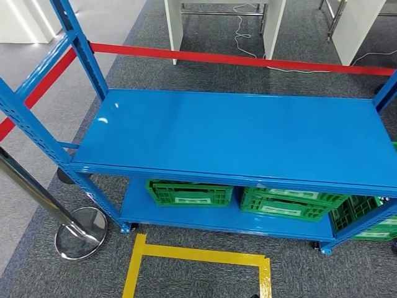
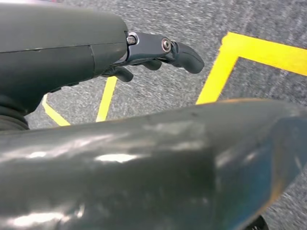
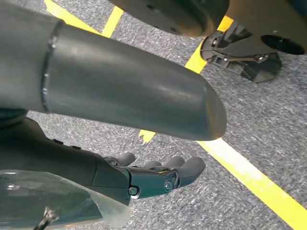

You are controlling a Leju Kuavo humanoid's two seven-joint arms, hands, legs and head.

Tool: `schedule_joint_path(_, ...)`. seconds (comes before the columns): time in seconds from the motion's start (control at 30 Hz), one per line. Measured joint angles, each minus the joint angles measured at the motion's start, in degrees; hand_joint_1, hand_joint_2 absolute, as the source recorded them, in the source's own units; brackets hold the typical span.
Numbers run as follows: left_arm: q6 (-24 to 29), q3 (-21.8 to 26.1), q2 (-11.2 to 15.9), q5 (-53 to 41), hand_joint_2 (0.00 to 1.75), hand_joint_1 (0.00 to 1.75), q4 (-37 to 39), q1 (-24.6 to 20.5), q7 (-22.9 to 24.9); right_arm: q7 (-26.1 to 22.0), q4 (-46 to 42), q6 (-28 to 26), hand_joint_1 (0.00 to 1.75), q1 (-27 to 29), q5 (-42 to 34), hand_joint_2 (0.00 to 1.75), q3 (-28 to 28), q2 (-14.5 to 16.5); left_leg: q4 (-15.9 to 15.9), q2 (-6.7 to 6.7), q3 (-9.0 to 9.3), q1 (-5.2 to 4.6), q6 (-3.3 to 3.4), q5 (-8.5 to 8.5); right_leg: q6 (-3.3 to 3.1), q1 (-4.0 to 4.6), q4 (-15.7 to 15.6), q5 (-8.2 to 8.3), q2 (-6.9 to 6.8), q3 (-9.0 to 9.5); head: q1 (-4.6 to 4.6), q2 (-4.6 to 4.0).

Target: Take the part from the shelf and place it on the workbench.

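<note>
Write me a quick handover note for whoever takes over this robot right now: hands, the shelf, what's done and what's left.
Left hand: hanging over the grey carpet, fingers loosely extended, holding nothing.
Right hand: the same, empty.
Blue metal shelf rack: straight ahead, top board bare; green plastic crates on the bottom board, contents not visible.
Yellow floor tape marks the standing spot before the rack.
Done: nothing picked.
Left: find the part, grasp it, carry it to the workbench.

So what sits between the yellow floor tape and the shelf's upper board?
In the head view, bare grey carpet, then the lower shelf holding green crates.
</note>
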Motion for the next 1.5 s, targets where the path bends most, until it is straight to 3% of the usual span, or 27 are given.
schedule_joint_path(0.07,-0.1,0.0,0.0,-0.1,0.00,0.00,0.0,0.0,0.0,0.0,0.0,0.0,0.00,0.0,0.0,0.00,0.0,0.0,-7.1,0.02,2.33,-0.25,0.78,4.46,0.34,0.08,-0.1,-0.69,0.09,0.61,0.06,0.00)
schedule_joint_path(0.1,-0.1,-0.1,0.0,-0.1,0.00,0.00,0.0,-0.1,0.0,0.0,0.0,0.1,0.00,-0.1,0.1,0.00,0.0,0.0,-9.6,0.05,3.23,-0.41,1.09,5.25,0.64,0.12,-0.1,-0.94,0.10,0.71,0.05,0.00)
schedule_joint_path(0.17,-0.1,-0.1,0.1,-0.1,0.00,0.00,0.0,-0.1,0.0,0.1,0.0,0.1,0.00,-0.2,0.1,0.00,0.0,0.1,-11.3,0.05,3.83,-0.65,1.44,4.87,1.34,0.19,-0.5,-1.13,0.03,0.79,0.01,0.00)
schedule_joint_path(0.27,-0.1,-0.3,0.1,-0.1,0.00,0.00,0.0,0.0,0.0,0.1,0.0,0.3,0.00,-0.3,0.1,0.00,0.0,0.1,-12.7,-0.01,4.88,-0.25,2.02,4.85,2.22,0.23,0.0,-1.85,-0.09,0.84,0.09,0.00)
schedule_joint_path(0.3,-0.1,-0.4,0.1,-0.1,0.00,0.00,0.0,0.0,0.0,0.1,0.0,0.3,0.00,-0.4,0.1,0.00,0.0,0.1,-13.1,0.02,5.30,-0.05,2.30,4.84,2.48,0.24,2.1,-2.81,-0.09,-0.15,0.24,0.00)
schedule_joint_path(0.4,-0.1,-0.5,0.0,-0.1,0.00,0.00,0.0,-0.2,0.0,0.1,0.0,0.4,0.00,-0.4,0.1,0.00,0.0,0.1,-13.4,0.11,6.01,0.07,2.83,4.20,3.11,0.17,13.3,-6.31,-0.08,-7.11,0.58,0.00)
schedule_joint_path(0.43,-0.1,-0.5,0.0,-0.1,0.00,0.00,0.0,-0.1,0.0,0.2,0.0,0.4,0.00,-0.2,0.1,0.00,0.0,0.1,-13.3,0.09,6.36,0.07,2.85,3.88,3.24,0.15,15.4,-6.12,-0.09,-8.86,0.62,0.00)
schedule_joint_path(0.47,-0.1,-0.5,0.0,-0.1,0.00,0.00,0.0,-0.1,0.0,0.2,0.0,0.4,0.00,-0.1,0.1,0.00,0.0,0.1,-13.3,0.05,6.85,0.09,2.82,3.50,3.30,0.12,15.0,-4.64,-0.10,-9.43,0.66,0.00)
schedule_joint_path(0.5,-0.1,-0.5,0.0,-0.1,0.00,0.00,0.0,0.0,0.0,0.2,0.0,0.4,0.00,-0.1,0.1,0.00,0.0,0.1,-13.3,0.01,7.49,0.13,2.72,3.06,3.31,0.06,12.5,-2.14,-0.12,-8.88,0.71,0.00)
schedule_joint_path(0.57,-0.1,-0.6,-0.1,-0.1,0.00,0.00,0.1,0.1,0.0,0.2,0.0,0.5,0.00,0.0,0.1,0.00,0.0,0.0,-13.3,-0.07,8.56,0.06,2.24,2.00,3.20,0.04,5.2,2.54,-0.20,-6.18,0.79,0.00)
schedule_joint_path(0.6,-0.1,-0.6,-0.1,-0.1,0.00,0.00,0.1,0.0,0.0,0.2,0.0,0.5,0.00,-0.1,0.1,0.00,0.0,0.0,-13.2,-0.10,8.81,-0.04,1.93,1.55,2.89,0.05,2.4,3.45,-0.20,-4.87,0.84,0.00)
schedule_joint_path(0.77,-0.1,-0.6,0.0,-0.2,0.00,0.00,0.1,-0.2,0.0,0.2,0.1,0.5,0.00,0.0,0.1,0.00,0.0,0.0,-12.4,-0.06,9.14,-0.17,0.86,0.12,0.99,0.03,0.1,2.34,-0.08,-2.89,0.25,0.00)
schedule_joint_path(0.83,-0.1,-0.6,0.0,-0.2,0.00,0.00,0.1,-0.3,0.0,0.2,0.1,0.5,0.00,-0.1,0.1,0.00,0.0,0.0,-7.1,0.00,6.72,-0.06,0.28,-2.25,0.32,-0.13,-0.2,1.91,-0.18,-2.07,-0.03,0.00)
schedule_joint_path(0.9,-0.2,-0.6,0.0,-0.2,0.00,0.00,0.1,-0.3,0.0,0.3,0.1,0.5,0.00,-0.2,0.1,0.00,0.0,0.0,0.9,0.01,2.04,0.02,-0.04,-4.72,0.02,-0.12,-0.3,1.31,-0.22,-1.37,-0.20,0.00)
schedule_joint_path(0.93,-0.2,-0.6,0.0,-0.2,0.00,0.00,0.1,-0.2,0.0,0.5,0.1,0.5,0.00,-0.1,0.1,0.00,0.0,0.0,3.4,0.02,0.20,0.03,-0.07,-4.84,0.00,-0.12,-0.3,1.00,-0.20,-0.97,-0.23,0.00)
schedule_joint_path(0.97,-0.2,-0.6,0.0,-0.1,0.00,0.00,0.1,-0.1,0.1,0.7,0.1,0.5,0.00,-0.1,0.1,0.00,0.0,0.0,3.9,0.02,-0.73,0.03,0.01,-3.76,0.02,-0.11,-0.3,0.69,-0.14,-0.50,-0.25,0.00)
schedule_joint_path(1.0,-0.2,-0.6,0.1,-0.1,0.00,0.00,0.1,0.0,0.1,1.0,0.1,0.6,0.00,0.0,0.0,0.00,0.0,0.0,2.2,0.01,-0.66,0.02,0.19,-1.53,0.05,-0.09,-0.3,0.37,-0.05,0.03,-0.25,0.00)
schedule_joint_path(1.07,-0.1,-0.6,0.1,0.0,0.00,0.00,0.1,0.0,0.2,1.6,0.1,0.9,0.00,-0.1,-0.6,0.00,0.0,0.0,-4.9,0.02,1.33,-0.17,0.86,3.83,0.32,-0.03,-0.3,-0.39,0.12,0.89,-0.24,-0.01)
schedule_joint_path(1.1,-0.1,-0.7,0.1,0.0,0.00,0.00,0.1,-0.1,0.3,2.0,0.1,1.1,0.00,-0.1,-1.1,0.00,-0.1,0.0,-8.0,0.02,2.39,-0.33,1.20,5.34,0.61,0.03,-0.3,-0.73,0.20,1.18,-0.26,-0.01)
schedule_joint_path(1.13,-0.1,-0.7,0.1,0.0,0.44,0.00,0.1,-0.1,0.3,2.7,0.1,1.3,0.00,-0.2,-1.7,0.00,-0.1,0.0,-10.0,0.01,3.05,-0.48,1.46,5.89,0.96,0.06,-0.4,-0.95,0.20,1.25,-0.28,-0.01)
schedule_joint_path(1.23,-0.3,-0.7,0.1,-0.3,1.75,0.00,0.1,-0.1,0.3,4.9,0.1,1.6,0.00,-0.5,-2.9,1.31,-0.6,0.1,-11.8,-0.07,3.62,-0.51,1.83,5.40,2.03,0.02,-1.0,-1.05,0.07,1.34,-0.37,0.00)
schedule_joint_path(1.27,-0.4,-0.7,0.1,-0.3,1.75,0.00,0.1,-0.1,0.5,5.6,0.1,1.6,0.00,-0.5,-3.3,1.75,-0.8,0.1,-12.3,-0.08,3.95,-0.37,2.05,5.51,2.31,0.00,-0.8,-1.40,0.03,1.23,-0.36,0.00)
schedule_joint_path(1.33,-1.0,-0.8,0.0,-0.3,1.75,0.00,0.2,-0.2,1.1,7.1,0.1,1.5,0.00,-0.7,-4.4,1.75,-1.5,0.2,-13.1,0.04,4.62,-0.06,2.57,5.61,2.79,0.00,3.2,-3.62,-0.01,-0.82,-0.26,0.00)
schedule_joint_path(1.4,-1.6,-1.6,0.2,0.2,1.75,0.00,0.1,-0.3,1.9,8.1,0.1,1.4,0.00,-0.5,-5.8,1.75,-2.0,0.2,-13.1,0.15,4.81,-0.12,2.92,5.38,3.16,-0.02,11.1,-6.58,-0.03,-5.12,-0.21,0.00)
schedule_joint_path(1.43,-1.9,-2.4,0.4,0.7,1.75,0.00,0.0,-0.3,2.2,8.4,0.1,1.5,0.00,-0.2,-6.6,1.75,-2.0,0.2,-13.1,0.17,4.92,-0.16,3.03,5.22,3.28,-0.04,14.1,-7.14,-0.03,-7.05,-0.21,0.00)
schedule_joint_path(1.47,-2.1,-3.4,0.6,1.4,1.75,0.00,-0.1,-0.3,2.4,8.6,0.1,1.6,0.00,0.3,-7.6,1.75,-2.0,0.2,-13.1,0.13,5.12,-0.18,3.07,5.05,3.32,-0.04,15.1,-6.52,-0.03,-8.04,-0.21,0.00)
schedule_joint_path(1.5,-2.4,-4.5,0.9,2.3,1.75,0.00,-0.4,-0.3,2.7,8.7,0.1,1.8,0.00,0.8,-8.6,1.75,-2.0,0.1,-13.1,0.04,5.41,-0.19,3.02,4.84,3.30,-0.04,13.7,-4.69,-0.04,-7.86,-0.20,0.00)
